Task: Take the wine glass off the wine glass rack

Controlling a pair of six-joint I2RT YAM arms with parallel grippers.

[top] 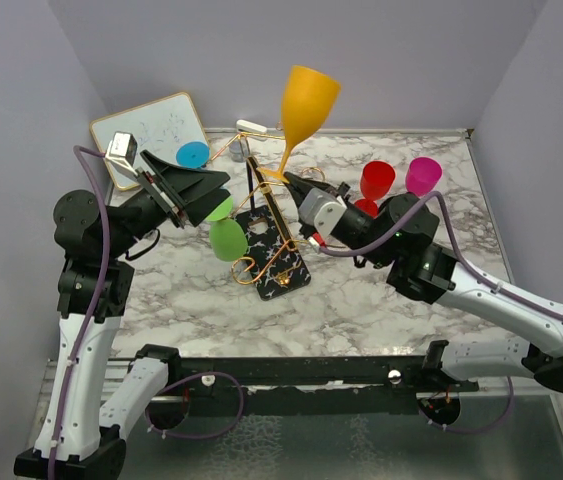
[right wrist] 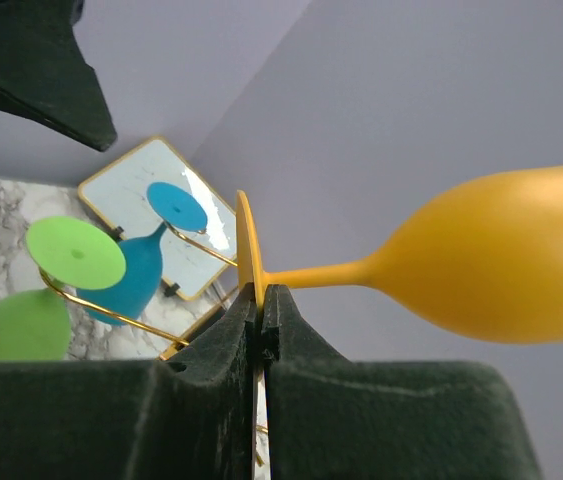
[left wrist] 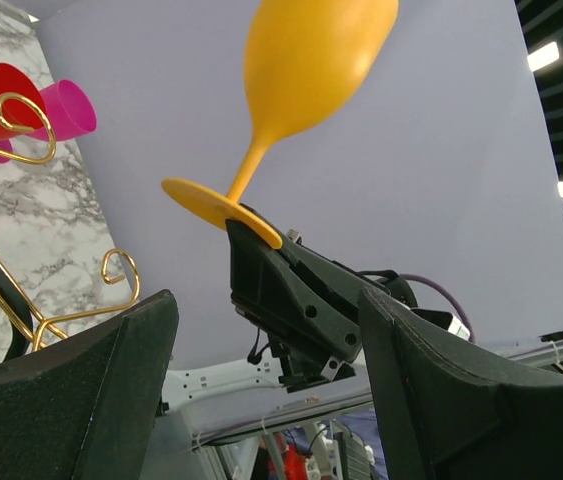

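Up close, the right pincer (right wrist: 263, 305) pinches the foot of the orange wine glass (right wrist: 481, 260). Overhead, the left pincer (top: 217, 197) gapes empty.

My marble bench (top: 391, 300) carries the wine glass rack (top: 286, 265) on its black speckled base mid-bench, a whiteboard (top: 151, 130) at the far left corner, and a red glass (top: 377, 180) and a pink glass (top: 423, 175) toward the far right.
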